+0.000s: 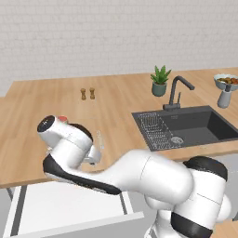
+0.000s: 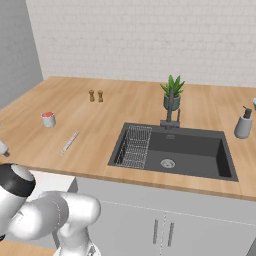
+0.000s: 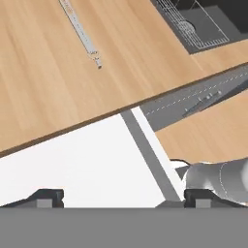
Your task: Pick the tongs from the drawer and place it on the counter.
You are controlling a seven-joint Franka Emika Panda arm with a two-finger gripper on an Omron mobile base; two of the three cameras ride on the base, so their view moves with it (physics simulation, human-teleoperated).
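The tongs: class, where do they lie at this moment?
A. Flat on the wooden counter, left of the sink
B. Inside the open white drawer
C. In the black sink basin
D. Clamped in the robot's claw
A: the tongs lie flat on the counter, left of the sink, while the open drawer shows a bare white floor and the claw holds nothing.

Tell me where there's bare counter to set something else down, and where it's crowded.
Free: the counter between the tongs and the sink, and the wide stretch behind the shakers toward the wall. Also left of the tongs, past the red-topped cup. Crowded: around the sink, with faucet, plant and soap dispenser.
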